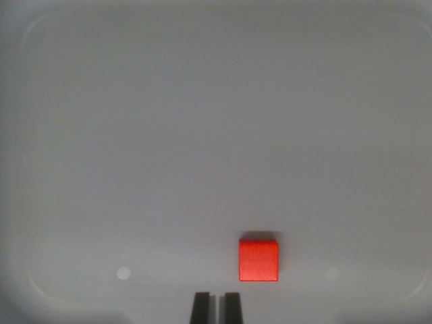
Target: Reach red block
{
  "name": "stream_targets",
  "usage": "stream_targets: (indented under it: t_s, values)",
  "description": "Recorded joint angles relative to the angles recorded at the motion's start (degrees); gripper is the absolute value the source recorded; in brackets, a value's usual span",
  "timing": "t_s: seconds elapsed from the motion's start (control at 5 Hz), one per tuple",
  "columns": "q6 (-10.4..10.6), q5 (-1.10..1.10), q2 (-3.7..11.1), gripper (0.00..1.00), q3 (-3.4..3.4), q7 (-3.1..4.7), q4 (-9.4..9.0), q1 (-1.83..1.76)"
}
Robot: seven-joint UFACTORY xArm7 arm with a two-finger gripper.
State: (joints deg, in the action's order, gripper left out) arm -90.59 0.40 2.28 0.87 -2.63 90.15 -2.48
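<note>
Red block [258, 260] sat flat on the grey worktop [202, 135], just ahead of our hand [217, 307] and a little toward the wrist view's right, not touching it. Our hand held nothing; its two dark fingertips stood open, with a gap about a finger wide between them. We judged the reach far from done, with a long descent to the block left. We could read no brand, label or writing anywhere.
</note>
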Motion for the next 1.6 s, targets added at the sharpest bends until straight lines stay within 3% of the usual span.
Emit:
stream_targets:
  t_s: [1.0,1.4,1.6]
  values:
    - [2.0,-0.09,0.12,0.0,-0.09,-0.02,-1.8,0.1]
    - [4.9,-0.23,0.3,0.0,-0.22,-0.05,-4.48,0.26]
    - [4.9,-0.23,0.3,0.0,-0.22,-0.05,-4.48,0.26]
